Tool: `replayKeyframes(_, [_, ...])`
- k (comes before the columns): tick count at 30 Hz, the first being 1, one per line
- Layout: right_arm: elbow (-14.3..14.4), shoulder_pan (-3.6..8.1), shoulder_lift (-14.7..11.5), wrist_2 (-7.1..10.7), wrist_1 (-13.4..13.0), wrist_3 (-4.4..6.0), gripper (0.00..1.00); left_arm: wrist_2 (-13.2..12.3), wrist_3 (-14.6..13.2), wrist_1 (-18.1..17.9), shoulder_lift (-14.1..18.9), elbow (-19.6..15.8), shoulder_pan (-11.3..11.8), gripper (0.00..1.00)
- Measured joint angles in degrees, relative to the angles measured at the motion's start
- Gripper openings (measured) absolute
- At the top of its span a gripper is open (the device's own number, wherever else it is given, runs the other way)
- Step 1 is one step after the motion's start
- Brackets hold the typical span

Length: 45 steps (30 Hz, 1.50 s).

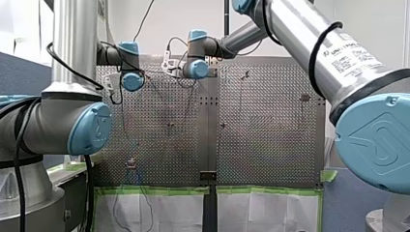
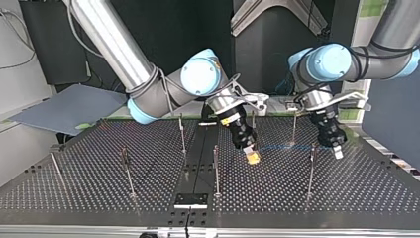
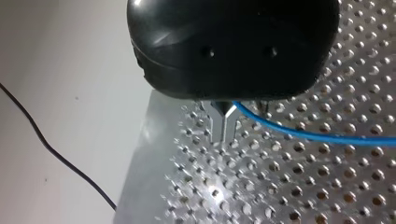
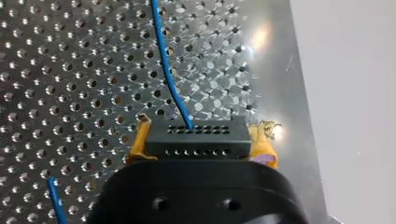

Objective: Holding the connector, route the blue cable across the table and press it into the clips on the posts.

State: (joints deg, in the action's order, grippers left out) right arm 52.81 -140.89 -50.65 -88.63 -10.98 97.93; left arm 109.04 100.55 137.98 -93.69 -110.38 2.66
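In the right wrist view my right gripper (image 4: 201, 145) is shut on a black connector (image 4: 196, 135), with its yellow pads (image 4: 140, 140) on both sides. The blue cable (image 4: 166, 70) leaves the connector and runs ahead over the perforated table. In the top view this gripper (image 2: 253, 157) hangs low over the table near the middle. My left gripper (image 2: 338, 152) is to its right, and a faint blue cable (image 2: 289, 147) runs between them. In the left wrist view the metal fingers (image 3: 218, 126) are together, and the cable (image 3: 303, 135) comes out at their base and trails sideways.
Several thin posts stand on the table (image 2: 99, 193), among them one (image 2: 215, 168) in front of my right gripper and one (image 2: 311, 171) beside my left. A black plate (image 2: 190, 200) lies at the near edge. A grey board (image 2: 69, 106) leans at the far left.
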Motion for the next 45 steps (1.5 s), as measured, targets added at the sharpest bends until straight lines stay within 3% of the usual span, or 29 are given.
replayKeyframes(14, [-0.5,0.76,0.3,-0.06,0.1,-0.01,0.0,-4.6,2.3,-3.0,-6.2,3.5,3.6,0.0])
replayKeyframes(23, [-2.2,1.54,0.4,0.02,0.2,0.0,0.0,-7.6,4.2,-4.8,-6.7,4.1,7.0,0.0])
replayKeyframes(31, [-2.5,1.62,0.4,-0.06,0.6,0.0,0.0,-10.5,6.0,-3.7,-6.7,4.1,7.5,0.0])
replayKeyframes(32, [-2.5,1.62,0.4,-0.09,0.7,0.0,0.0,-10.7,6.5,-3.3,-6.7,4.1,7.5,0.16])
replayKeyframes(33, [-2.5,1.6,0.5,-0.11,0.8,0.0,0.0,-10.8,7.0,-3.0,-6.7,4.1,7.5,0.16])
replayKeyframes(34, [-2.5,1.58,0.5,-0.15,0.9,0.0,0.0,-10.8,7.4,-2.6,-6.7,4.1,7.5,0.32])
replayKeyframes(35, [-2.5,1.55,0.5,-0.22,1.0,0.0,0.0,-10.6,8.1,-2.1,-6.7,4.1,7.5,0.58])
replayKeyframes(36, [-2.5,1.5,0.5,-0.35,1.2,0.0,0.0,-10.4,8.6,-1.7,-6.7,4.1,7.5,0.58])
replayKeyframes(38, [-2.5,1.43,0.5,-0.61,1.4,0.0,0.0,-10.1,9.6,-0.6,-6.7,4.1,7.5,0.9])
replayKeyframes(39, [-2.5,1.41,0.5,-0.72,1.6,0.0,0.0,-10.0,9.8,-0.2,-6.7,4.1,7.5,0.9])
replayKeyframes(40, [-2.5,1.39,0.5,-0.84,1.7,0.0,0.0,-10.0,10.0,0.3,-6.7,4.1,7.5,1.0])
replayKeyframes(45, [-2.5,1.32,0.7,-1.55,2.6,0.0,0.0,-10.0,8.9,3.0,-6.6,4.1,7.4,1.0])
